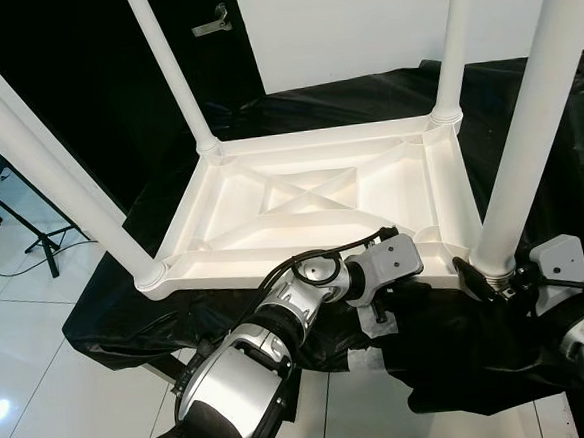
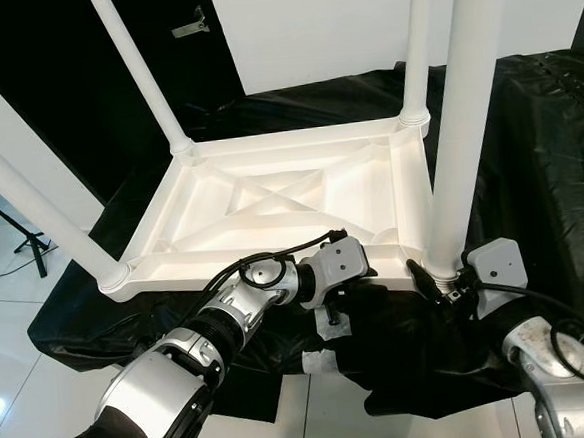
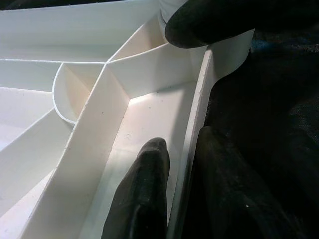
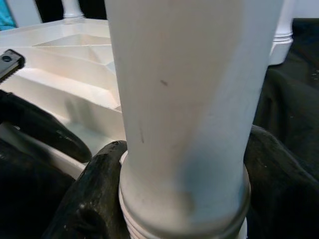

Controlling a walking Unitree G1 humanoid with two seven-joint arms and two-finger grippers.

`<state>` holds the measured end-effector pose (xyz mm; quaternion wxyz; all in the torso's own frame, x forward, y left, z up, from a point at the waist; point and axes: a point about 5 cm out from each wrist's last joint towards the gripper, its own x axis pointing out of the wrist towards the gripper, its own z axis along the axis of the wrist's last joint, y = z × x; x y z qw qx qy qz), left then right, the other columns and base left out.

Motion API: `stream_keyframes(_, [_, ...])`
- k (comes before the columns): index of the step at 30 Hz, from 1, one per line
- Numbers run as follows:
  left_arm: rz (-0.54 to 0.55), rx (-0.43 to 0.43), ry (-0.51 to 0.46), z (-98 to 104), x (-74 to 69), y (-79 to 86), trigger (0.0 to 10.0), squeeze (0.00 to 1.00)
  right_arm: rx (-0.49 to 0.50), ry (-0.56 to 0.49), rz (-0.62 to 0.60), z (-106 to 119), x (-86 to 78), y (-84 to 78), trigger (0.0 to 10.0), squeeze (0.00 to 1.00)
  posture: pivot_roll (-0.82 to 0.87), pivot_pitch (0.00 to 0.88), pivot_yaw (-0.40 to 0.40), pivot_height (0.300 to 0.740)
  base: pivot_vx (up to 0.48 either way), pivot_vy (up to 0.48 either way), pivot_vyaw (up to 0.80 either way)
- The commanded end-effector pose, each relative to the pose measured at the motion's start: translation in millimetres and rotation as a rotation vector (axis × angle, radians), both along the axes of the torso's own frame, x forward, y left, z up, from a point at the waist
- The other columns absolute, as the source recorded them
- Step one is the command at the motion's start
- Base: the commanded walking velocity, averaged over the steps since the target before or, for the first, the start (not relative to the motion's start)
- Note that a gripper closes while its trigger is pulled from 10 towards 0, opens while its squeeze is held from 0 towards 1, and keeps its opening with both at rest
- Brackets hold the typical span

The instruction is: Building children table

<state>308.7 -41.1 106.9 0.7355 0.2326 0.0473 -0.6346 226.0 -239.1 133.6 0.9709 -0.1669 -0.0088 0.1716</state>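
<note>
The right gripper (image 4: 182, 199) pinches the last leg (image 1: 526, 122) for screwing while the left gripper (image 3: 179, 189) clamps the tabletop rim (image 3: 192, 139)

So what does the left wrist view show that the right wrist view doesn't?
The left wrist view shows the left gripper straddling the tabletop's rim, one finger inside and one outside, next to the inner ribs.

The right wrist view shows the right gripper closed around the base of the near leg, with its threaded end at the socket.

Both show the upturned white tabletop on black cloth.
</note>
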Motion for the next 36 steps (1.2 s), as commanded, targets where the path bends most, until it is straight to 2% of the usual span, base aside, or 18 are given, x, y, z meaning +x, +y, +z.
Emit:
stream_keyframes(1, [0.056,0.046,0.041,-17.9,-6.0,0.3,10.0,0.0,0.005,0.003,0.006,2.9,2.9,-4.2,0.0,0.0,-0.07,0.0,0.145,0.74,0.0,0.0,0.0])
stream_keyframes(4, [0.055,0.044,0.04,-17.2,-5.9,-0.4,10.0,0.0,0.014,0.009,0.01,1.2,1.7,-3.8,0.0,0.0,-0.07,0.0,0.144,0.74,0.0,0.0,0.0])
stream_keyframes(7, [0.055,0.043,0.04,-17.1,-5.9,-0.5,10.0,0.0,0.05,0.003,-0.052,-5.3,-1.9,2.9,0.0,0.0,-0.06,0.0,0.14,0.74,0.0,0.0,0.0])
stream_keyframes(8, [0.056,0.043,0.04,-17.1,-5.9,-0.5,10.0,0.0,0.066,-0.012,-0.125,-8.8,-3.8,7.0,0.0,0.0,-0.06,0.0,0.139,0.74,0.0,0.0,0.0])
stream_keyframes(9, [0.056,0.043,0.04,-17.1,-5.9,-0.5,10.0,0.0,0.066,-0.012,-0.125,-8.8,-3.8,7.0,0.0,0.0,-0.06,0.0,0.139,0.74,0.0,0.0,0.0])
stream_keyframes(11, [0.061,0.043,0.039,-16.8,-5.0,0.3,10.0,0.0,0.077,-0.058,-0.333,-21.1,-19.6,20.0,0.0,0.0,-0.06,0.0,0.134,0.74,0.0,0.0,0.0])
stream_keyframes(12, [0.061,0.043,0.039,-16.8,-5.0,0.3,10.0,0.0,0.077,-0.058,-0.333,-21.1,-19.6,20.0,0.0,0.0,-0.06,0.0,0.134,0.74,0.0,0.0,0.0])
stream_keyframes(14, [0.064,0.042,0.039,-16.6,-4.6,0.8,10.0,0.0,0.096,-0.077,-0.451,-28.6,-36.6,32.1,0.0,0.0,-0.06,0.0,0.134,0.74,0.0,0.0,0.0])
stream_keyframes(17, [0.064,0.043,0.038,-16.8,-4.7,0.8,10.0,0.0,0.111,-0.086,-0.517,-30.4,-43.1,32.7,0.0,0.0,-0.06,0.0,0.132,0.74,0.0,0.0,0.0])
stream_keyframes(23, [0.053,0.044,0.042,-17.7,-6.8,-1.2,10.0,0.0,0.12,-0.102,-0.54,-27.6,-40.3,27.8,0.0,0.0,-0.07,0.0,0.137,0.74,0.0,0.0,0.0])
stream_keyframes(24, [0.052,0.043,0.042,-17.7,-7.1,-1.9,10.0,0.0,0.117,-0.096,-0.535,-27.9,-39.6,29.4,4.1,0.0,-0.07,0.0,0.137,0.74,0.0,0.0,0.0])
stream_keyframes(25, [0.051,0.042,0.042,-17.5,-7.2,-2.3,10.0,0.0,0.109,-0.096,-0.532,-27.9,-39.2,30.4,10.0,0.0,-0.07,0.0,0.136,0.74,0.0,0.0,0.0])
stream_keyframes(27, [0.052,0.041,0.042,-17.4,-7.3,-2.5,10.0,0.0,0.104,-0.093,-0.53,-28.2,-38.6,30.6,10.0,0.0,-0.07,0.0,0.136,0.74,0.0,0.0,0.0])
stream_keyframes(28, [0.052,0.041,0.042,-17.4,-7.3,-2.6,10.0,0.0,0.101,-0.099,-0.516,-27.0,-37.0,31.5,10.0,1.0,-0.07,0.0,0.135,0.74,0.0,0.0,0.0])
stream_keyframes(36, [0.051,0.041,0.044,-18.7,-7.9,-1.9,10.0,0.0,0.055,-0.141,-0.353,-12.7,-24.7,34.2,10.0,1.0,-0.07,0.0,0.134,0.74,0.0,0.0,0.0])
